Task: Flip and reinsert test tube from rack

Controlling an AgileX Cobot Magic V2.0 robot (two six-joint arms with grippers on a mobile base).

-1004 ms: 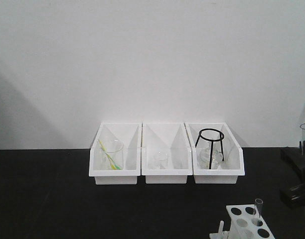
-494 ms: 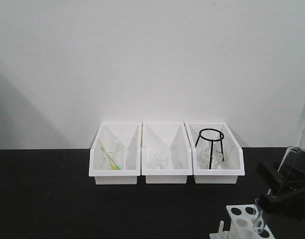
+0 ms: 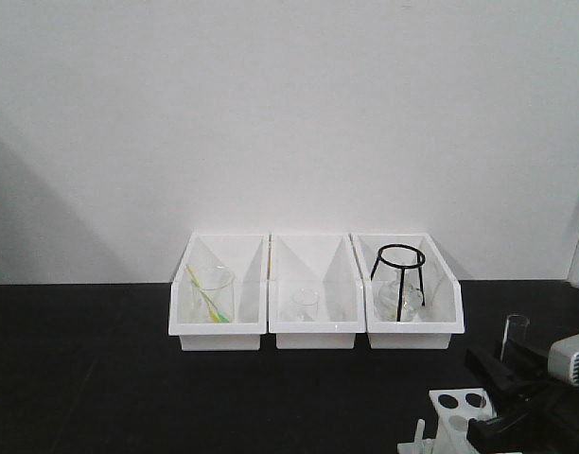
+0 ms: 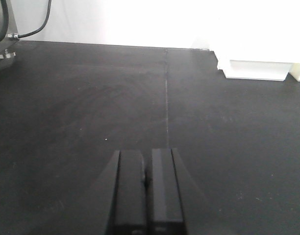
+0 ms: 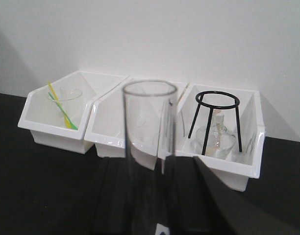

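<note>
One test tube is in hand: the right gripper clamps it between its two dark fingers, one on each side of the glass, so the tool is closed on the tube rather than spread wide. The tube is held upright with its round open rim on top, which suits a straight downward entry into a hole. It stands near the front right corner of the counter, just above and behind the rack, whose white top plate shows round holes at the front edge. The tube's lower end is hidden behind the gripper, so whether it has entered a hole cannot be told. Judged from this pose, the step in hand is the reinsertion. The left gripper hangs low over bare counter with its jaws pressed together and nothing between them, well apart from the rack, which keeps it clear of the working arm. Three white bins sit in a row along the back edge against the wall, holding beakers and a black tripod. The tube is slim, clear and colourless, with straight walls and a slightly thickened rim, and it appears empty.
</note>
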